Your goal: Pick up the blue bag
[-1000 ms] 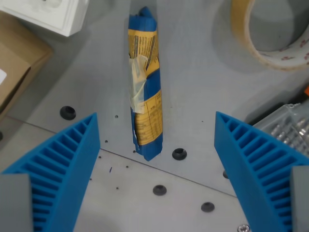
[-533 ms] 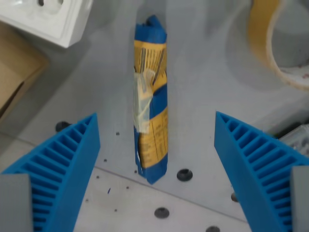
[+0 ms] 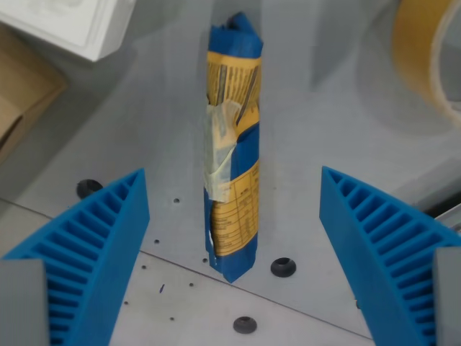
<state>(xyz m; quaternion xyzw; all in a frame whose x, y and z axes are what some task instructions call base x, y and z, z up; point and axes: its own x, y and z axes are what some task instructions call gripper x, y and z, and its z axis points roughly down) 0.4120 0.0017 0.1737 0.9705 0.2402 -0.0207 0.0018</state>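
The blue bag point(image 3: 234, 155) lies on the grey bench point(image 3: 324, 130) as a long, narrow roll running from the top of the wrist view down toward its bottom. Its wrapper is deep blue with yellow-orange printed panels carrying small dark text, and a strip of pale, translucent tape point(image 3: 220, 148) crosses its middle on the wrist view's left side. Both ends are crimped into blunt blue tips. The gripper point(image 3: 234, 209) hangs above it with its ribbed blue fingers point(image 3: 94, 252) spread wide, one on each side of the bag and clear of it, holding nothing. The bag's lower end sits between them, just beside a dark screw hole point(image 3: 282, 267) in the bench. A white box point(image 3: 68, 25) and a cardboard box point(image 3: 21, 101) lie at the upper left, and a roll of tape point(image 3: 425, 54) at the upper right.
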